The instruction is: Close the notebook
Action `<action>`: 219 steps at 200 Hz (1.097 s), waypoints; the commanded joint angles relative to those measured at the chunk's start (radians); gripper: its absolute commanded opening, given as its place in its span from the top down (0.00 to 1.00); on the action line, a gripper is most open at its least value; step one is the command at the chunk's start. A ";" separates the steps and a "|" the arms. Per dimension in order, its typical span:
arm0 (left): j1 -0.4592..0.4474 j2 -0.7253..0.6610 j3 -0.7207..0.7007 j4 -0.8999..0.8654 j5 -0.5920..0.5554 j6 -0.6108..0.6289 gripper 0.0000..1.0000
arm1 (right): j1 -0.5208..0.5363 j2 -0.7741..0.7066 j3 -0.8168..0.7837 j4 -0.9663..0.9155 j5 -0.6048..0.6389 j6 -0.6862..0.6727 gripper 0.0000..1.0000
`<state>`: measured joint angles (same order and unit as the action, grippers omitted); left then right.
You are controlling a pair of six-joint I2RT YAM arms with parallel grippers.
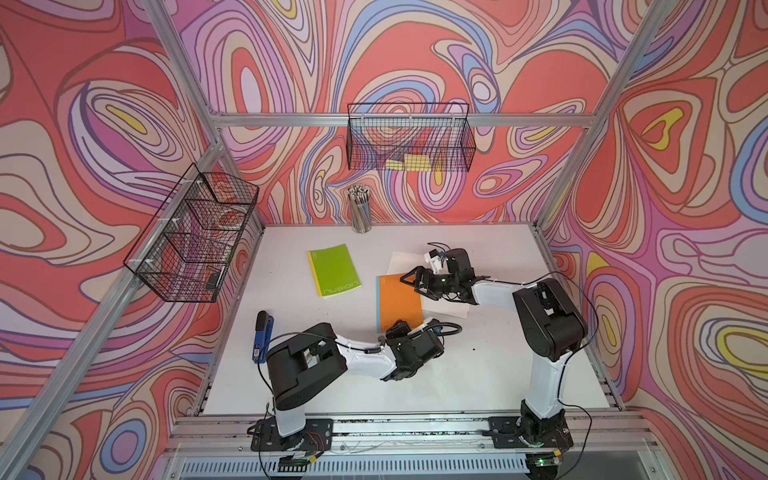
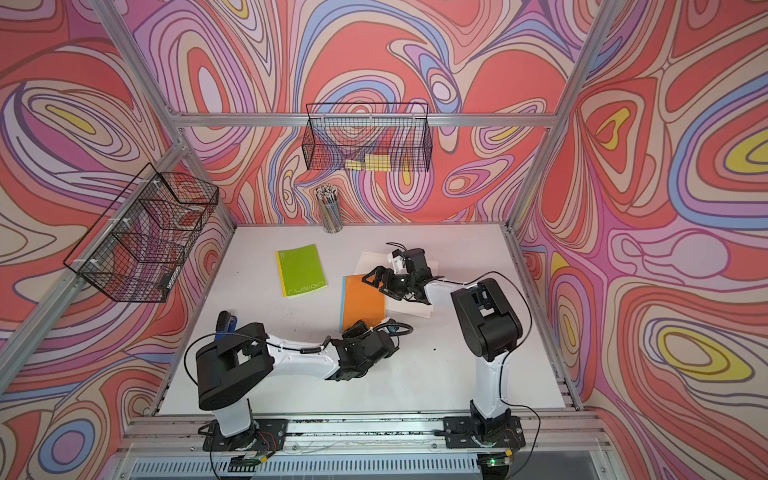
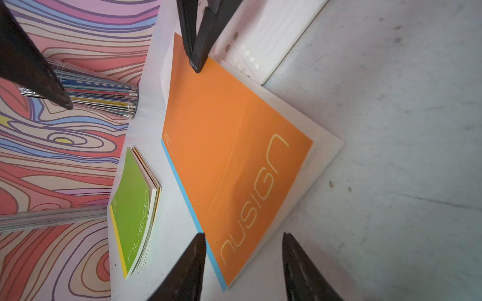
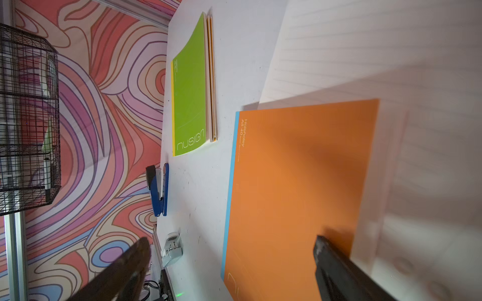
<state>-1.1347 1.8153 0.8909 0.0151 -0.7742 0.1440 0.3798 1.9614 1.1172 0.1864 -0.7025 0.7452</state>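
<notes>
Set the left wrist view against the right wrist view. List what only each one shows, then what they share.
Only the left wrist view shows the pencil cup. Only the right wrist view shows the blue stapler and a wire basket. Both show the orange notebook lying cover up, the green notebook apart from it on the table, and lined white paper partly under the orange one.

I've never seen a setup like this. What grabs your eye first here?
The swirling red, pink and blue wallpaper on every wall hits first. Next, mid-table, the orange notebook lies cover-up over white sheets, with the left gripper at its near corner and the right gripper at its far edge, both open. A green notebook lies beside it, toward the back left.
</notes>
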 commanded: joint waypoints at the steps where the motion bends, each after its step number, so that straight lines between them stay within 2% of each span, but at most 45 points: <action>1: -0.020 -0.043 0.034 -0.091 0.014 -0.050 0.47 | 0.005 0.022 -0.017 0.014 0.011 -0.014 0.02; 19: -0.032 -0.084 0.031 -0.124 0.048 -0.076 0.46 | 0.004 0.026 -0.021 0.019 0.011 -0.013 0.02; 59: -0.010 -0.251 -0.027 -0.119 0.227 -0.108 0.44 | 0.004 0.019 -0.029 0.012 0.011 -0.019 0.01; 89: 0.109 -0.329 -0.022 -0.152 0.394 -0.169 0.45 | 0.005 -0.006 -0.043 -0.007 0.018 -0.030 0.02; 151: 0.347 -0.444 -0.091 -0.086 0.677 -0.317 0.45 | 0.005 -0.030 -0.066 -0.036 0.025 -0.047 0.02; 180: 0.470 -0.438 -0.113 -0.059 0.851 -0.400 0.45 | 0.004 -0.047 -0.077 -0.054 0.029 -0.056 0.02; 219: 0.616 -0.352 -0.099 -0.029 1.051 -0.525 0.46 | 0.004 -0.060 -0.084 -0.084 0.041 -0.077 0.02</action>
<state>-0.5800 1.4105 0.7868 -0.0467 0.0944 -0.2630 0.3798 1.9331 1.0500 0.1390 -0.6849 0.6964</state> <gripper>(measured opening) 0.547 0.984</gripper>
